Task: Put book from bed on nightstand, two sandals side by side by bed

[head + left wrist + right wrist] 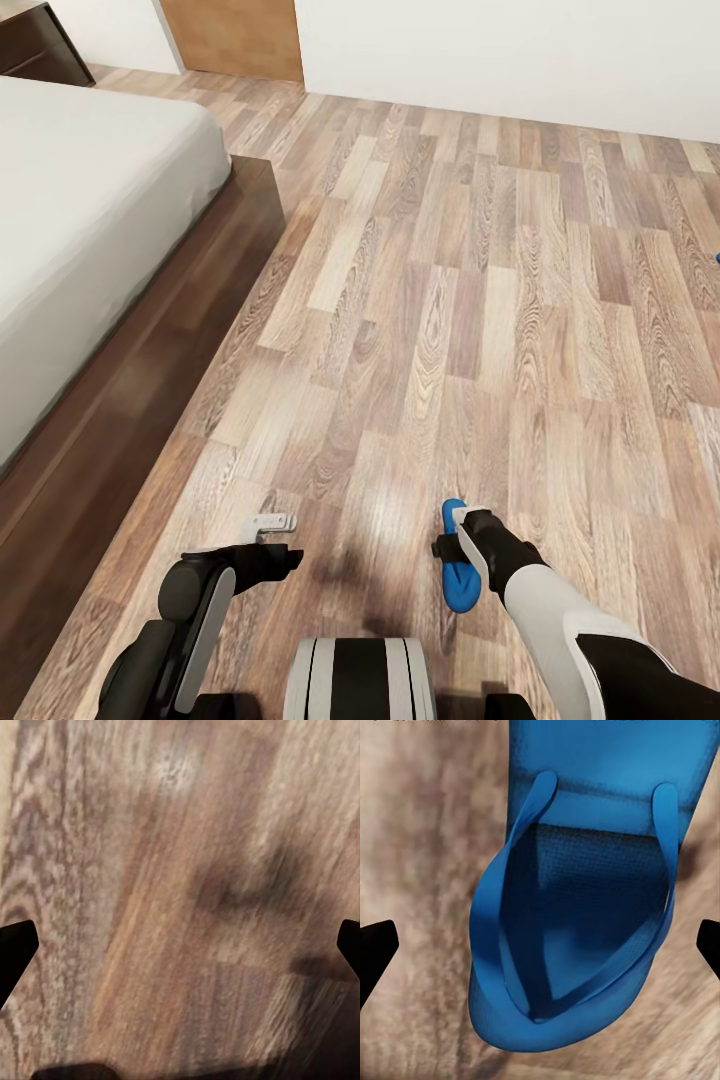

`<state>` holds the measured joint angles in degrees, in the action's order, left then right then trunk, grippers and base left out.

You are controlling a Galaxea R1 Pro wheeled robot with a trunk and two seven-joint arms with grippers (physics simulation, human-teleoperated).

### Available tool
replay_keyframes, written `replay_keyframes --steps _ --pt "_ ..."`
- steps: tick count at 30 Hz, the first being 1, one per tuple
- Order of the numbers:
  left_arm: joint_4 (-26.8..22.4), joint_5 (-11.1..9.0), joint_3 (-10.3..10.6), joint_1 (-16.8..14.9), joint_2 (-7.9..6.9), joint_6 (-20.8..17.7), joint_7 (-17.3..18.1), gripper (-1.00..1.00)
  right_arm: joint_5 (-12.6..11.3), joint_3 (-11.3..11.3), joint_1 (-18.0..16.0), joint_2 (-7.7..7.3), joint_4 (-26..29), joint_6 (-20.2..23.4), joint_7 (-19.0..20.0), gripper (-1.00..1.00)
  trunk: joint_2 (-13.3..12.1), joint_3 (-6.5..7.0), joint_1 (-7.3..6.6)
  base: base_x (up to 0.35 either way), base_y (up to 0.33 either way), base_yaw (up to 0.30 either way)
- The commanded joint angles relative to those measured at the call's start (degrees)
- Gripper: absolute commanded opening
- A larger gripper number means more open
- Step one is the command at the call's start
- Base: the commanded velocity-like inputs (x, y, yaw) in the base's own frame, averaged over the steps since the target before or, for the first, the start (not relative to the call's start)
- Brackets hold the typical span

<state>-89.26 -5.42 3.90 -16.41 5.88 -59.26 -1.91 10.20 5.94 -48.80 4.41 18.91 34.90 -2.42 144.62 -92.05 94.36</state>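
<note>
Below, the scene by parts:

Bed [90, 200]: off-white mattress on a low dark wood frame, along the left side of the head view.
Nightstand [35, 40]: dark wood corner beyond the bed, at the upper left edge of the head view.
Floor [450, 300]: wood planks in mixed brown tones, running up to a white wall [500, 50].
Sandal [577, 915]: blue flip-flop lying flat on the floor, straps up, directly under the right arm; well apart from the bed frame.
Second blue speck [717, 258]: at the right edge of the head view; too small to tell what it is.
Right gripper [540, 945]: above the sandal, fingertips spread wide on either side of it, not touching it.
Left gripper [180, 945]: over bare planks, fingertips spread wide, nothing between them.
Book: cannot tell where it lies.
</note>
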Motion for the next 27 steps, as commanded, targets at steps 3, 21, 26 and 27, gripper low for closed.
replay_keyframes --steps 3,21,26,27 --pt "0.0 -0.4 0.0 0.0 0.01 -0.2 -0.2 1.0 0.5 0.5 0.0 0.07 0.1 0.3 0.0 1.0 0.0 -0.48 0.04 0.0 0.0 0.0" --pt "0.1 -0.4 0.0 0.0 0.01 -0.2 -0.2 1.0 0.5 0.5 -0.1 -0.01 0.1 0.3 0.0 1.0 0.1 -1.58 0.17 0.0 0.0 0.0" --pt "0.1 -0.4 0.0 0.0 0.01 -0.2 -0.2 1.0 0.5 0.5 -0.1 -0.01 0.1 0.3 0.0 1.0 0.1 -1.58 0.17 0.0 0.0 0.0" --pt "0.1 -0.4 0.0 0.0 0.01 -0.2 -0.2 1.0 0.5 0.5 -0.1 -0.02 0.1 0.3 0.0 1.0 0.1 -1.58 0.17 0.0 0.0 0.0"
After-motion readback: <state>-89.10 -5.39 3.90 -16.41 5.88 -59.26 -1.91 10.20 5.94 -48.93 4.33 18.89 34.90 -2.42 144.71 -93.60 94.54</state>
